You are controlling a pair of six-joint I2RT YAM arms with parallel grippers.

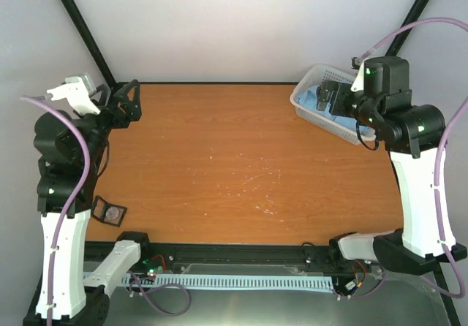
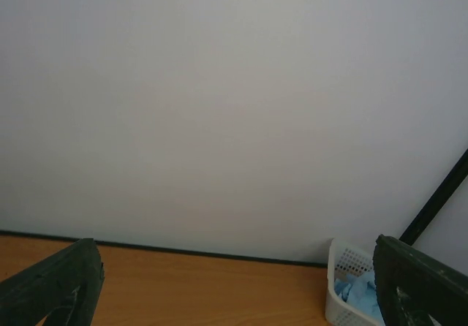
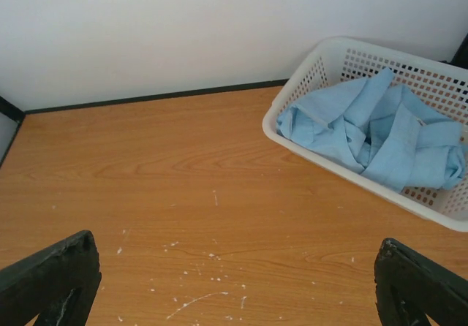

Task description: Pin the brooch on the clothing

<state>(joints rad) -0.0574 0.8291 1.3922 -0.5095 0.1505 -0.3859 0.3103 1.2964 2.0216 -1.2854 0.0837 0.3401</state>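
While the left claw (image 1: pixel 130 104) hangs spread wide over the counter's (image 1: pixel 241 158) far-left corner, the brooch (image 1: pixel 112 213) lies in a small black tray (image 1: pixel 101 205) at near left. At far right, the crumpled blue shirt (image 3: pixel 373 132) fills a white perforated basket (image 3: pixel 300 85), with the right claw (image 1: pixel 327 96) gaping near it.

The left arm (image 1: pixel 62 242) and the right arm (image 1: pixel 420 209) are built of white lower links and black upper joints. A lilac cable (image 1: pixel 420 24) is run along each. Small green lights (image 1: pixel 369 70) are seen on the black housings. The left claw (image 1: pixel 123 105) and the right claw (image 1: pixel 330 96) are fitted with dark, matte fingers (image 3: pixel 55 282); a white handle piece (image 1: pixel 73 93) is mounted behind the left one.
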